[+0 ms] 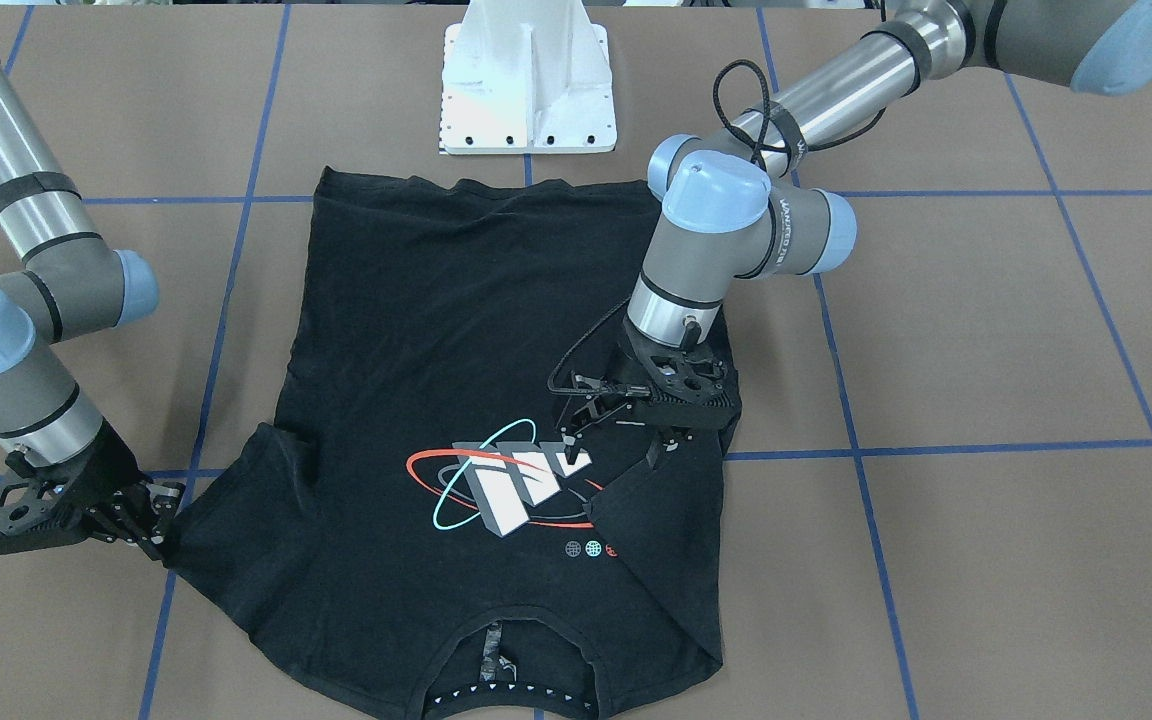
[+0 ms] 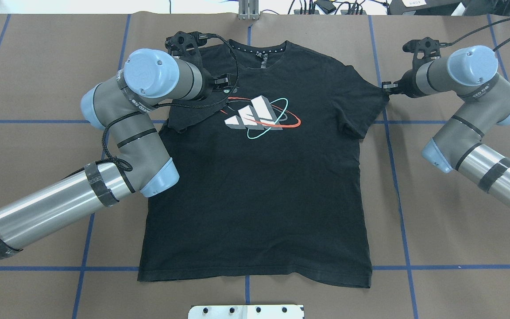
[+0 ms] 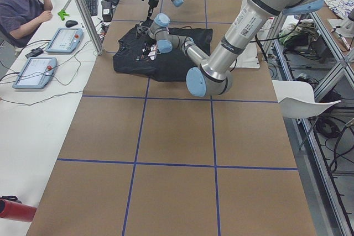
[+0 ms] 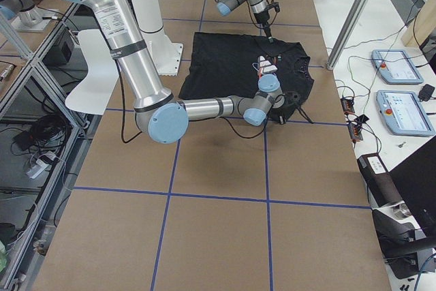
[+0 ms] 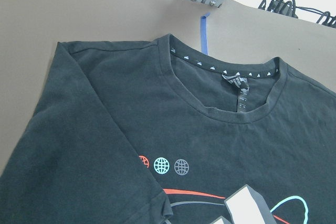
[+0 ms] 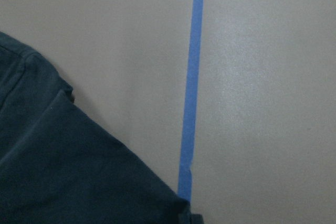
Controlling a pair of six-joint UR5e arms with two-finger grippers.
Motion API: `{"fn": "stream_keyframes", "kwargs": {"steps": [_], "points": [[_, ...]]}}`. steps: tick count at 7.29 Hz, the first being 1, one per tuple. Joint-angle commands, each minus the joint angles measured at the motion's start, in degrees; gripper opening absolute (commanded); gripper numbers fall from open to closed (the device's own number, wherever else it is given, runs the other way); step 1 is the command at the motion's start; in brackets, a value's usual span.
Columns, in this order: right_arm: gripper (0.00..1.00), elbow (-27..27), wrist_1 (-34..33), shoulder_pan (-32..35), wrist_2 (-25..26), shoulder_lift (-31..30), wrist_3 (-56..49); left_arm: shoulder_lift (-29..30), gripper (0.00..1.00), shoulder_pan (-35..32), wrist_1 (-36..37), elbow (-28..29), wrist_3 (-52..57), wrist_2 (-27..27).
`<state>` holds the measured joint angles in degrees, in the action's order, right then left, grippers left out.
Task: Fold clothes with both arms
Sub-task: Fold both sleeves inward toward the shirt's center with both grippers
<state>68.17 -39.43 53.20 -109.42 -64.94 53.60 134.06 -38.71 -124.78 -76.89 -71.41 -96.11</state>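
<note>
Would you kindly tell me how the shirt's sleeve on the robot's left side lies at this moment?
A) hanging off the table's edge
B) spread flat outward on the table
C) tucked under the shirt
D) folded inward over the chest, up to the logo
D: in the overhead view that sleeve lies doubled over the front of the T-shirt, its edge reaching the logo.

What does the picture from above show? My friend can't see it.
A black T-shirt lies logo-up on a brown table with blue tape lines. The left gripper hovers over the chest by a sleeve folded inward, while the right gripper pinches the tip of the other sleeve.
</note>
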Motion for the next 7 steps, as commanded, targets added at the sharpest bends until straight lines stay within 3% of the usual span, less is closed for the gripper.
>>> {"fn": "stream_keyframes", "kwargs": {"steps": [1, 5, 6, 7], "points": [[0.00, 1.26, -3.52, 0.41, -0.35, 3.39, 0.71, -0.81, 1.00, -1.80, 1.55, -0.79, 5.81, -1.27], [0.00, 13.89, -18.72, 0.15, -0.88, 5.95, 4.47, -5.46, 1.00, -3.39, 1.12, -3.69, 10.22, -1.71], [0.00, 13.75, -22.67, -2.55, 0.25, 9.62, 7.63, -6.26, 1.00, -3.48, 0.86, -4.14, 10.41, -1.62], [0.00, 12.18, -24.89, -5.54, 4.96, 13.66, 10.62, -6.27, 1.00, -3.48, 0.85, -4.23, 10.41, -1.71]]}}
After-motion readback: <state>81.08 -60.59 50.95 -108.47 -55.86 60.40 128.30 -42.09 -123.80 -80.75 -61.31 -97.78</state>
